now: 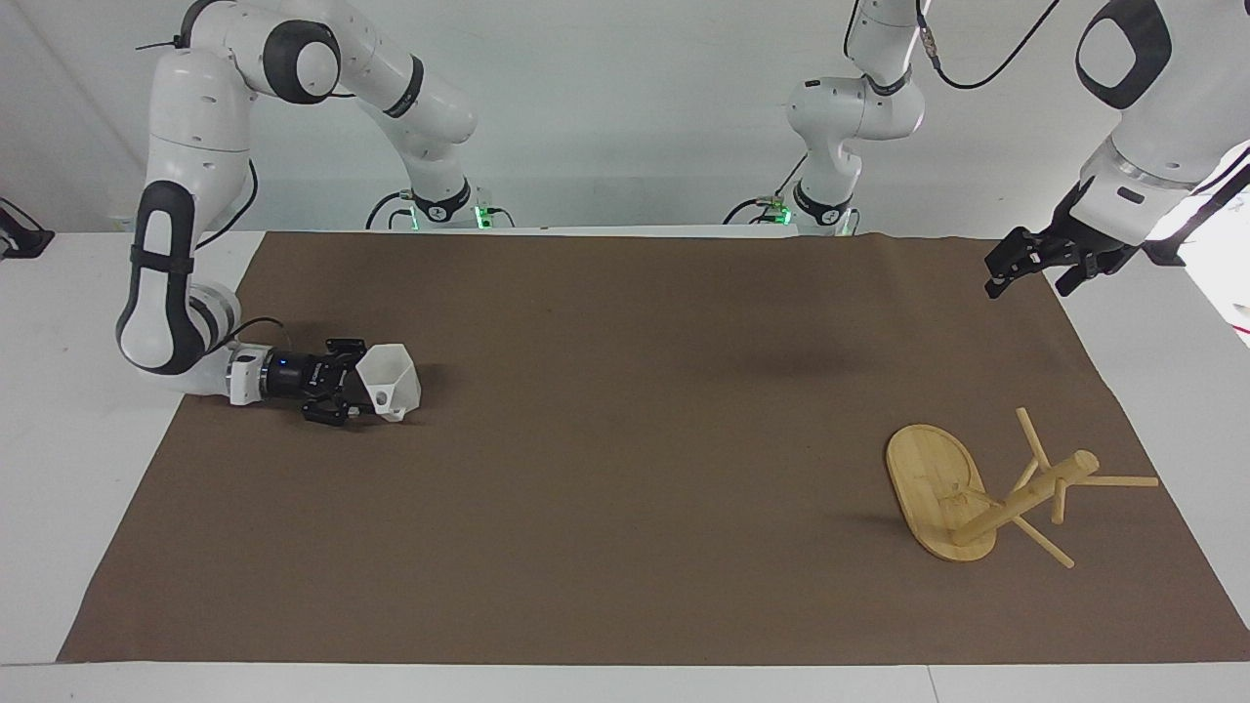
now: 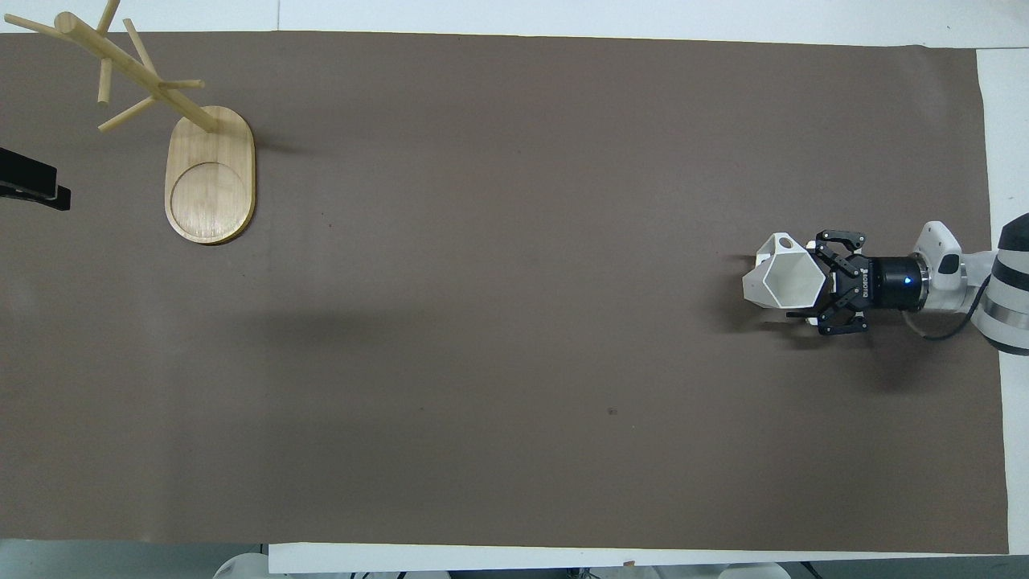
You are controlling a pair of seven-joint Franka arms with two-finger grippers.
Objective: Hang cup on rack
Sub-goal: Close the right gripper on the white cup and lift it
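The white faceted cup [image 1: 389,379] lies tilted on the brown mat at the right arm's end, its mouth toward my right gripper [image 1: 363,391]. In the overhead view the cup [image 2: 776,281] has its handle on the side farther from the robots. My right gripper [image 2: 804,283] is low over the mat, level with the cup, open, with a finger on each side of the cup's rim end. The bamboo rack [image 1: 977,488] stands on its oval base [image 2: 211,189] at the left arm's end. My left gripper [image 1: 1027,271] waits open in the air over the mat's corner near its own base.
The brown mat [image 1: 625,488] covers most of the white table. Only the tip of the left gripper [image 2: 32,189] shows at the edge of the overhead view, beside the rack's base.
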